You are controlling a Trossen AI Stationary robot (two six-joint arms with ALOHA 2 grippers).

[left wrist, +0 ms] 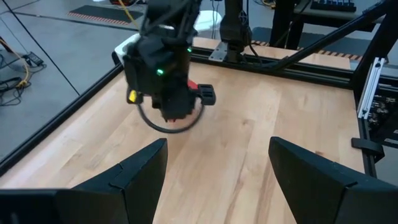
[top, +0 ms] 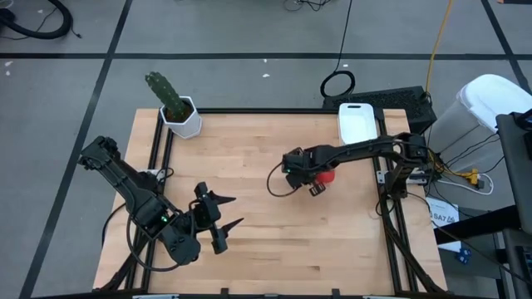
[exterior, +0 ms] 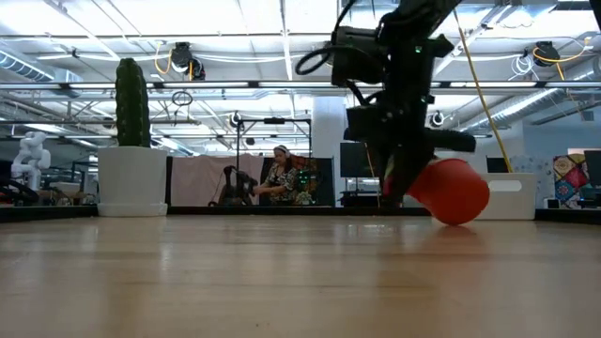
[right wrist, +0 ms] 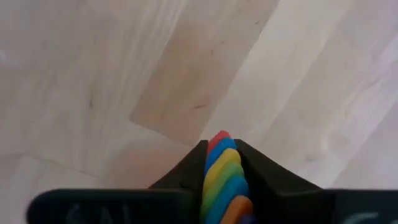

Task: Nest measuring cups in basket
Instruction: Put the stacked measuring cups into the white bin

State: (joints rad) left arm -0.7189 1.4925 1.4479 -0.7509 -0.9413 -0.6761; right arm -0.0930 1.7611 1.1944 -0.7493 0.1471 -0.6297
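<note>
Handles nearest lens: stacked handles of the measuring cups (right wrist: 225, 177) fill the lower centre of the right wrist view, red outermost, then blue, yellow, green, blue and orange; they lie pressed between the two dark fingers (right wrist: 264, 177)
Right gripper: right gripper (top: 317, 181) sits centre-right of the high view, above the table (top: 258, 241); fingers pinch the handle stack edge-on, seemingly so the whole nested set moves as one piece
Cup set: red outer cup (exterior: 451, 191) shows at right of centre in the low view, tilted on its side beneath the gripper, its lowest edge at or just above the wood; which of the two cannot be told
Basket: white basket (top: 358, 121) stands at the upper right of the high view, at the far table edge, near the cups yet apart from them; no cup is visible inside it
Left gripper: left gripper (top: 224, 211) waits at the lower left of the high view; fingers spread wide, nothing between them
Other items: cactus pot (top: 182, 116) stands at the upper left of the table, well apart from the work; a seated person (exterior: 282, 178) appears far behind in the low view
Assessment: set appears gathered and gripped; carrying it to the basket remains
</note>
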